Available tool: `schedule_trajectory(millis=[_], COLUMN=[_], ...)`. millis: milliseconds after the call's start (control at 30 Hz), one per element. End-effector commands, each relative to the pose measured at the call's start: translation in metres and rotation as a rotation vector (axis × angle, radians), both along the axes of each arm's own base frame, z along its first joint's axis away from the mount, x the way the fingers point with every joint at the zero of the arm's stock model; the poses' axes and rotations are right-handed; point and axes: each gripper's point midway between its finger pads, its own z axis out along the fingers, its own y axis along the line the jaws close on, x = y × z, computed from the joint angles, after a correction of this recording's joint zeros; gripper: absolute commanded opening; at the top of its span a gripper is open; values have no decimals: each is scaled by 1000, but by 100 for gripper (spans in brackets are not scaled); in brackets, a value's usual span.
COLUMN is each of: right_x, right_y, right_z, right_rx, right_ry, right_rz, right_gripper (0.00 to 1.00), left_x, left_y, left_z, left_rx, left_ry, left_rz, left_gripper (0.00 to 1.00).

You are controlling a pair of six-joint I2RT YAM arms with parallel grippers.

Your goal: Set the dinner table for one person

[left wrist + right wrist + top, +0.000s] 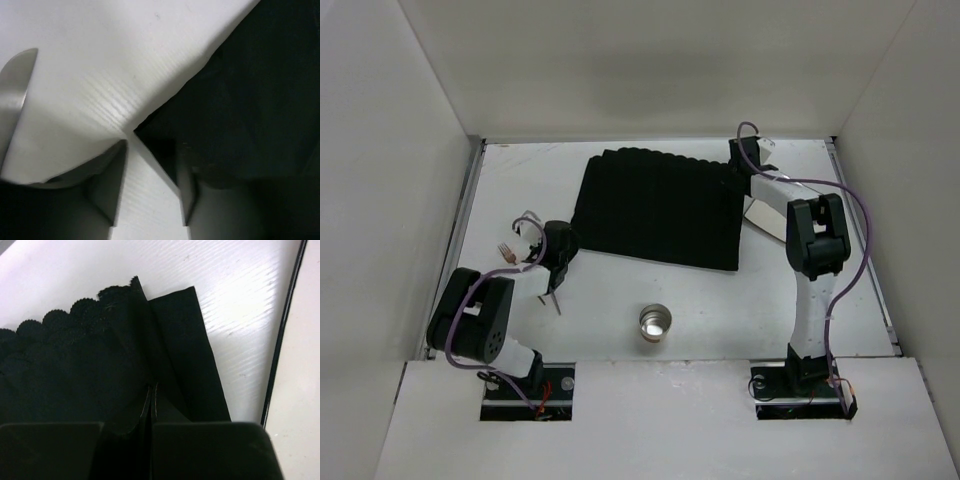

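The white dinner table carries a black cloth mat with a scalloped far edge. My right gripper is at the mat's far right corner, shut on a raised fold of the cloth; in the right wrist view its jaws meet on the fabric. My left gripper is at the mat's near left corner. In the left wrist view it is open, with bare table between the fingers and the mat corner just ahead of the tips.
A metal cup stands near the front middle. A fork lies left of the left wrist, and a thin dark utensil lies below it. A metal utensil shows in the left wrist view. A white flat object lies partly under the right arm.
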Motion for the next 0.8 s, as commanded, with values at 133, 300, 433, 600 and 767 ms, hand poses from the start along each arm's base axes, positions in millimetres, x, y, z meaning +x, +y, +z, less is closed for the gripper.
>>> schedule_trajectory(millis=[133,300,433,600,767], right_x=[19,42,39,21,21], right_y=[28,56,54,20,3], right_z=[19,34,56,48,0], right_rx=[56,77,86,105,52], right_ry=[-89,-112,-139,-150,28], right_rz=[117,187,170,65,12], right_gripper=[0,0,0,0,0], left_x=[14,-25,-47,-54,-59], left_y=[26,58,58,43,46], left_z=[6,19,28,39,33], left_rx=[-32,-5,16,7,36], left_ry=[-64,-114,-123,-156,-131], left_rz=[109,200,190,135,124], left_gripper=[3,0,3,7,6])
